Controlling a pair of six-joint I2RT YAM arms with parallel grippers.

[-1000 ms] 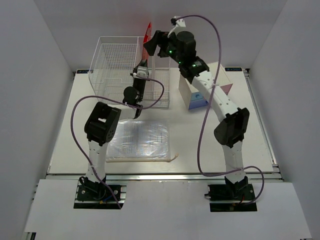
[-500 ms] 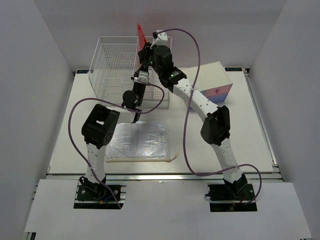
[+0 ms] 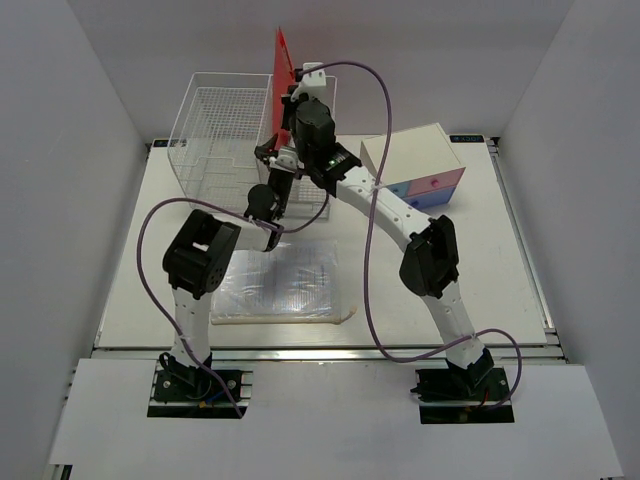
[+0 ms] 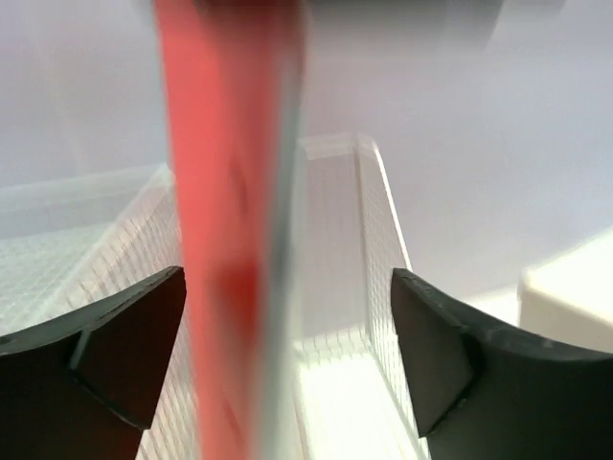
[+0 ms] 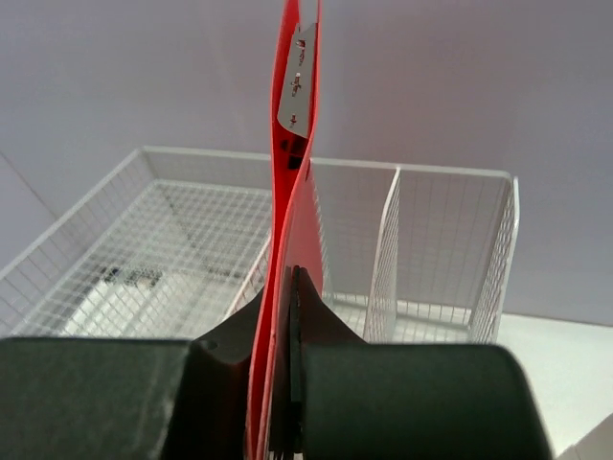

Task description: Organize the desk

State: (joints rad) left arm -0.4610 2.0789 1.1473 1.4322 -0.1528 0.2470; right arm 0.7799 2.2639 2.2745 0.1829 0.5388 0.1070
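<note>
One folder [image 3: 283, 55], red, stands upright above the basket [image 3: 212, 128], pinched in your right gripper [image 5: 290, 287]; your left gripper [image 4: 287, 335] gapes open around it. The desk [image 3: 500, 260] lies beneath the basket.

Bright, even, diffuse light fills the top view. The white desk [image 3: 480, 270] is close to overexposed, and the shadows under the arms are faint and soft-edged. The clear plastic sleeve [image 3: 285, 275] carries a mottled sheen. Focus there is sharp throughout.

In the left wrist view the red sheet [image 4: 230, 240] is a heavy blur from 12 to 6 o'clock. The wire basket [image 4: 369, 249] behind it is washed out and soft, and the left gripper [image 4: 287, 326] shows as dark shapes at 8 and 4 o'clock.

The right wrist view is crisp on sheet and mesh, while the right gripper [image 5: 290, 316] at 6 o'clock is dark and slightly soft.
</note>
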